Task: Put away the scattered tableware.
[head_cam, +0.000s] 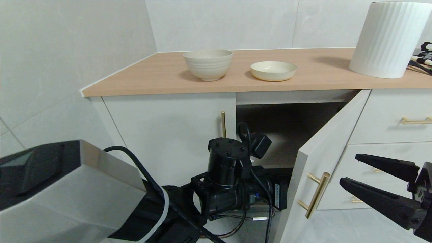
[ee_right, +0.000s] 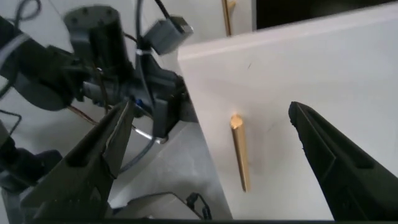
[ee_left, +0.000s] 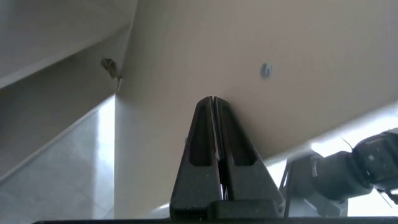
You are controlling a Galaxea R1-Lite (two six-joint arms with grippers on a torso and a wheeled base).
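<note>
The job in hand looks to be getting the cabinet door (head_cam: pixel 325 141) swung fully clear so the tableware can go inside. It stands partly open, and the right end effector (head_cam: pixel 348 168) hangs just beside the door's brass handle (head_cam: pixel 316 194) with its fingers spread wide; in the right wrist view the handle lies ahead of the gap between them. To do this well, I would close squarely on the middle of the bar, then pull along the door's arc rather than straight back, keeping clear of the left arm low in the opening. The left end effector (ee_left: pixel 212 102) has its fingers pressed together and points at a white panel; whether it touches I cannot tell. The bowl (head_cam: pixel 208 64) and the shallow dish (head_cam: pixel 273 70) sit side by side, apart, on the desk (head_cam: pixel 152 79), well above both end effectors.
</note>
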